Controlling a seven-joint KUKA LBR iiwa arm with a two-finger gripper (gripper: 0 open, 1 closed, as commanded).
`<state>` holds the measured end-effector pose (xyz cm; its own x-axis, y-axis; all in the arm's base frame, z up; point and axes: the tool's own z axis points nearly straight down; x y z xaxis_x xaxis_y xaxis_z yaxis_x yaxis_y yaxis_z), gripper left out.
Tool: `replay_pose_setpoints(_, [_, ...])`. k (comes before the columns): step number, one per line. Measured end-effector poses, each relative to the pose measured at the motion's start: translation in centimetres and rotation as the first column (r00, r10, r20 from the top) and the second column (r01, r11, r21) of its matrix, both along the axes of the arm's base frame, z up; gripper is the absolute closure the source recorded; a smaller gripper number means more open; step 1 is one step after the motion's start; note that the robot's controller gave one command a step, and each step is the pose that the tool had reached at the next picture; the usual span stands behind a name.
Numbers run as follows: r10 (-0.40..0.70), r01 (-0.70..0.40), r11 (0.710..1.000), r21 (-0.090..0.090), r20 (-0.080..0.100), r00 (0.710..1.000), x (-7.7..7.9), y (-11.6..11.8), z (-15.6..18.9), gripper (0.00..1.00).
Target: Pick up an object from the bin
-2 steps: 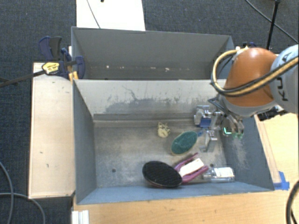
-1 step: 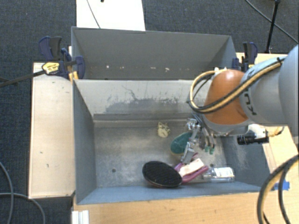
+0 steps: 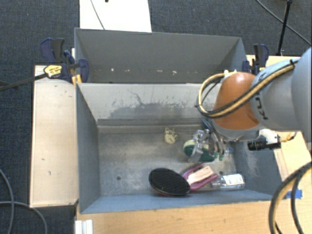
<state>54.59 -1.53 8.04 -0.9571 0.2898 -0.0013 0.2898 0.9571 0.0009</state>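
My gripper point(image 3: 208, 146) is low in the right half of the bin, under the arm's orange cover. A green and white rounded thing point(image 3: 190, 148) lies right against its left side; whether it is held I cannot tell. Just in front lies a black round brush head point(image 3: 168, 182) with a pink and purple handle point(image 3: 200, 176) pointing toward the gripper. A clear bottle rests to the right of that handle, by the front wall.
A small cream-coloured piece point(image 3: 169, 136) sits on the floor to the left of the gripper, near the back slope. The arm and its cables reach in from the right and cover the bin's right wall.
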Motion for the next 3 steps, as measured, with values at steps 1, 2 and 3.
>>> replay_pose_setpoints(1, [-0.034, 0.034, 0.999, -0.002, 0.003, 0.999, 0.6, -3.1, -1.1, 1.0])
replay_pose_setpoints(2, [0.279, -0.279, 0.96, -0.003, 0.005, 0.96, -2.4, -6.5, 8.2, 1.0])
replay_pose_setpoints(3, [0.31, -0.31, 0.951, -0.005, 0.01, 0.951, -2.0, -3.4, 24.3, 1.0])
